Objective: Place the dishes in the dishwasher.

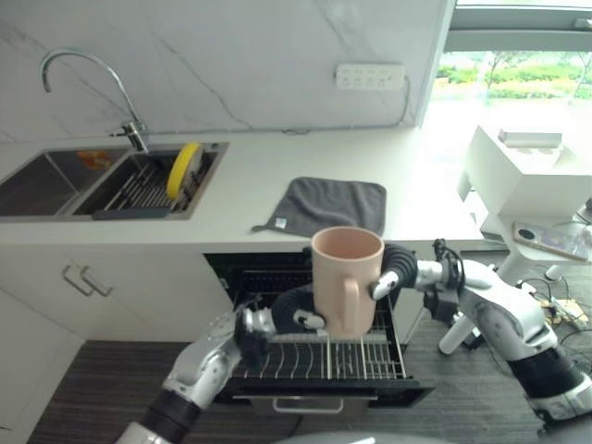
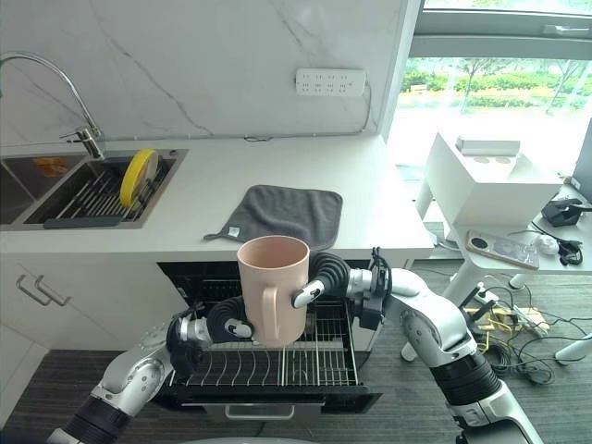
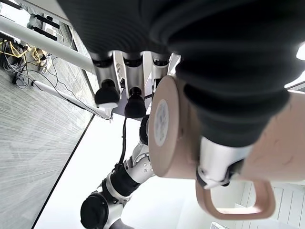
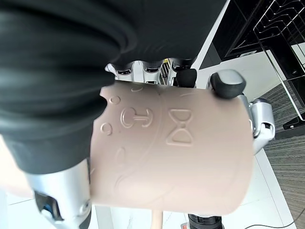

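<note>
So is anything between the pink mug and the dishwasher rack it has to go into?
Nothing visible. The mug is held upright by the left hand, with the right hand open around it, directly above the pulled-out rack, and the wire rack under it looks bare.

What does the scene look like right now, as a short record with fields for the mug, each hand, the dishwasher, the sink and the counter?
mug: pink mug, upright, handle toward the camera, held above the rack
left hand: left hand against the mug's lower left side, thumb on it
right hand: right hand open round the mug's right side
dishwasher: rack pulled out under the counter, looks empty
sink: yellow plate standing on edge in the sink rack
counter: grey cloth lying flat near the front edge
</note>
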You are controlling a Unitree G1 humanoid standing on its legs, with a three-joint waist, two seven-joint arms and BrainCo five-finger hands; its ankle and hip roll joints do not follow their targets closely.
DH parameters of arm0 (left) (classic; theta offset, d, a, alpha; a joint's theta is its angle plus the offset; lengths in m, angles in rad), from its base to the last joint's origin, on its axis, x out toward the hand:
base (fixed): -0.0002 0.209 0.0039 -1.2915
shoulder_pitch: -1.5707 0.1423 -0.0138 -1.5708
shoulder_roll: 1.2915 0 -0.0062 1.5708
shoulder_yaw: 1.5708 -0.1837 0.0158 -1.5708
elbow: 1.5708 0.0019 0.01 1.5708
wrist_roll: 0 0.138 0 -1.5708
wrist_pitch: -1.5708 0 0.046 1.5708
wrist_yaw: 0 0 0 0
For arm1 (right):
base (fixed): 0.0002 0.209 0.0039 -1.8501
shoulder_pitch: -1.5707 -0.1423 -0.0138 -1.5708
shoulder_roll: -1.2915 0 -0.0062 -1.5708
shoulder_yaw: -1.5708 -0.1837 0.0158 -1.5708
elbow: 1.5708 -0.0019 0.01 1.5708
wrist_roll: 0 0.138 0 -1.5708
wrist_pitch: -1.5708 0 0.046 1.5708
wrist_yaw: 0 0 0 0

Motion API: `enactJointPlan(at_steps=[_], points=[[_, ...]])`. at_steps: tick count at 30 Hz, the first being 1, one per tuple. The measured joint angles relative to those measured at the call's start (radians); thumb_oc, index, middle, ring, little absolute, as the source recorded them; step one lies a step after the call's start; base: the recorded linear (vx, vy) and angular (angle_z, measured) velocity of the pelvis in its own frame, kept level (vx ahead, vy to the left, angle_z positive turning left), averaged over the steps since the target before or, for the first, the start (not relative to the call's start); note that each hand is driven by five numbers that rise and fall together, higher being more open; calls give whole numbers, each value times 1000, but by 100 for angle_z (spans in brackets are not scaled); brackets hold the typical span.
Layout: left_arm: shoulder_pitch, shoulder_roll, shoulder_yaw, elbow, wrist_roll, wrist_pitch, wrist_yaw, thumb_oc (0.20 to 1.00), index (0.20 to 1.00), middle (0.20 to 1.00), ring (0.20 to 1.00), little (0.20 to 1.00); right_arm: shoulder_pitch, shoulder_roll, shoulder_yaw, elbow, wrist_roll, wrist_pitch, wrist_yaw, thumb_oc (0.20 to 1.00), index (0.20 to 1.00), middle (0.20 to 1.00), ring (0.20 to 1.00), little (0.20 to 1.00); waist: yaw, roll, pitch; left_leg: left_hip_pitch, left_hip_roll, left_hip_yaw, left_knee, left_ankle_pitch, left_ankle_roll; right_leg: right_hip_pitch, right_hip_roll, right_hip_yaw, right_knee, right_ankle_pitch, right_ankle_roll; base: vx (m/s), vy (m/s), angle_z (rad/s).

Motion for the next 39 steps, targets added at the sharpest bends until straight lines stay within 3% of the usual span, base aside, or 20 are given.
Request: enactJointPlan(at_steps=[8,24,25,26,27,32,39], points=[[1,-10,0,-2,27,-9,-7,200,200,200,200,200,0,4,2,0,-4,-9,-14,200,200,200,200,200,3,6,-4,0,0,0,0,0,0,0,0,0,0,0,0,0,0,0],[-1,-20,5,-5,33,-17,-6,200,200,200,200,200,2,-1,8,0,-53,-106,18,200,200,200,200,200,3,6,-4,0,0,0,0,0,0,-1,0,1,0,0,0,0,0,0],[-1,-21,5,-5,32,-17,-2,416,416,416,416,416,2,-1,8,0,-53,-110,16,200,200,200,200,200,3,6,-4,0,0,1,0,0,0,-1,0,1,0,0,0,0,0,0],[-1,-21,6,-5,32,-16,-1,878,878,878,878,878,2,-1,8,1,-53,-113,14,200,200,200,200,200,3,6,-4,0,0,1,0,0,0,-1,0,1,0,0,0,0,0,0],[-1,-21,6,-5,32,-14,4,1000,1000,1000,1000,1000,3,-1,8,1,-53,-116,11,200,200,200,200,200,3,6,-4,0,0,1,0,0,0,-1,0,1,0,0,0,0,0,0],[12,-26,8,5,34,23,35,1000,1000,1000,1000,1000,4,3,-18,-11,-52,-176,4,200,200,200,200,200,3,6,-4,0,0,1,0,-1,1,-1,0,1,0,0,0,0,0,0],[28,-35,11,43,34,28,44,1000,1000,1000,1000,1000,4,9,-43,-10,-42,-197,-19,200,200,200,200,200,3,5,-3,0,0,1,0,-1,1,-1,0,1,0,0,0,0,0,0]])
